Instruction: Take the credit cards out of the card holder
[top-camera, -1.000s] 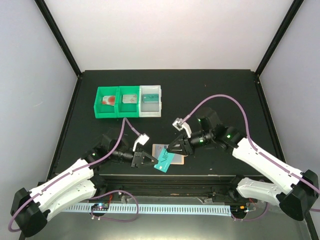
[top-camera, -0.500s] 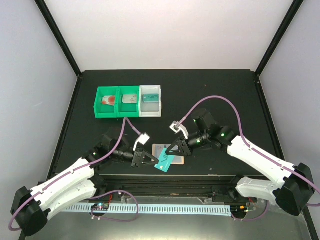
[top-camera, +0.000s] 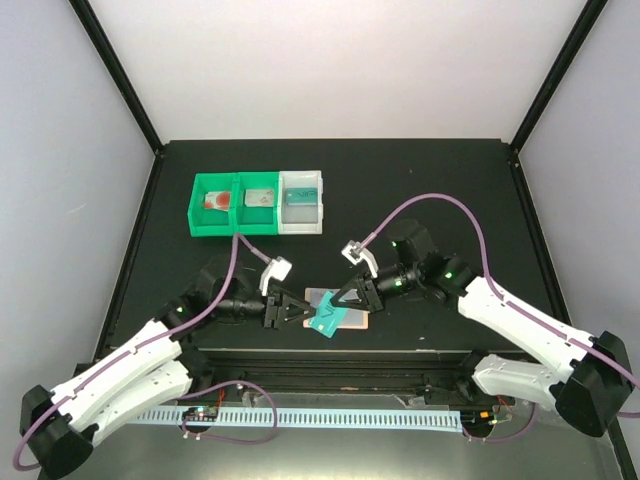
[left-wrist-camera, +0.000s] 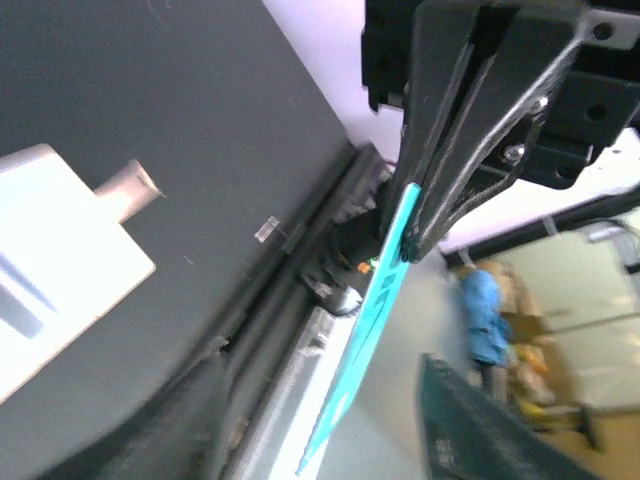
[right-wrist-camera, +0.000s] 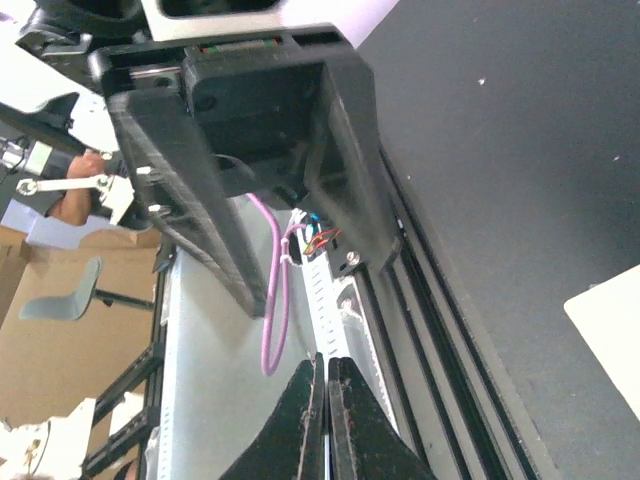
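Observation:
The tan card holder (top-camera: 355, 320) lies flat near the table's front edge; its pale corner and tab (left-wrist-camera: 60, 270) show in the left wrist view. A teal credit card (top-camera: 327, 322) hangs tilted above the holder's near side. My right gripper (top-camera: 336, 306) is shut on the card's upper end, and the pinch (left-wrist-camera: 412, 238) is plain in the left wrist view. My left gripper (top-camera: 302, 310) stands open, its fingers (left-wrist-camera: 475, 420) either side of the card's (left-wrist-camera: 375, 320) lower end without touching it. In the right wrist view my right gripper (right-wrist-camera: 327, 380) is pressed together, facing the left gripper's fingers (right-wrist-camera: 200, 200).
Two joined green bins (top-camera: 236, 225) and a white bin (top-camera: 302, 222) stand behind the arms at left; a red-pink card (top-camera: 215, 201) and a grey one (top-camera: 260, 197) lie in the green ones. The table's front rail (top-camera: 330, 355) runs just below the grippers.
My left gripper has opened and let go of the teal card. My right gripper has closed on the card's upper end. The card stays tilted above the holder.

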